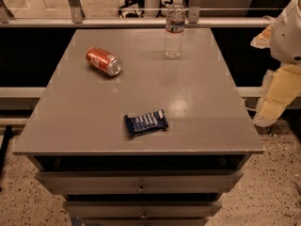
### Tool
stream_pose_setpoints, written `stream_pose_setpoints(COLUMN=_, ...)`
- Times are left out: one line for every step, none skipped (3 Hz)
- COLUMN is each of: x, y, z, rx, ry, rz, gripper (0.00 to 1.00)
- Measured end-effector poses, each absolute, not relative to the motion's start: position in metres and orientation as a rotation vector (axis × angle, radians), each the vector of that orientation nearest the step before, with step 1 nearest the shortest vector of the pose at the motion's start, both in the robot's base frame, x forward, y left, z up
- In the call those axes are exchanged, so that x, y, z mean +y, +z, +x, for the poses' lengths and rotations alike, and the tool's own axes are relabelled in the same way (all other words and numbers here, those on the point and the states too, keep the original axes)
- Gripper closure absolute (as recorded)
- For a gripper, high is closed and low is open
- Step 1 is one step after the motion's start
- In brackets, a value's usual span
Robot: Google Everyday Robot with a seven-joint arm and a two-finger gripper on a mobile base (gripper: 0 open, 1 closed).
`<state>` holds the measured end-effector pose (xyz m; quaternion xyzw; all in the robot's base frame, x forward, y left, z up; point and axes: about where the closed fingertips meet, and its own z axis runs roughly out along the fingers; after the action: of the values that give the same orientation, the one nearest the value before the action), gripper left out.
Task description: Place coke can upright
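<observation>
The coke can (103, 60) lies on its side on the grey table top (197, 102), at the far left, with its silver end facing the front right. My arm stands off the table's right edge, and my gripper (275, 98) hangs there, pale yellow, below the white arm link. It is well away from the can and holds nothing that I can see.
A clear plastic water bottle (174, 27) stands upright at the far middle of the table. A flat dark-blue snack wrapper (146, 122) lies near the front middle. Drawers (141, 182) sit below the front edge. A railing (141, 21) runs behind the table.
</observation>
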<state>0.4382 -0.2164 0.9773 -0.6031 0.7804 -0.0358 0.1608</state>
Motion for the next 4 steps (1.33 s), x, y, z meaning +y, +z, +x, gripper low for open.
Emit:
stream_pose_setpoints(x=-0.216, y=0.977, z=0.438, rx=2.229, ry=-0.102, rz=-1.722, gripper=0.00)
stream_pose_setpoints(x=-0.200, y=0.970, z=0.460, rx=2.232, ry=-0.089, rz=-1.720, gripper=0.00)
stream_pose_setpoints(x=-0.161, y=0.952, z=0.508, rx=2.245, ry=-0.027, rz=-1.695, gripper=0.00)
stream_pose_setpoints(x=-0.110, y=0.944, z=0.560, rx=2.244, ry=0.034, rz=-1.642, gripper=0.00)
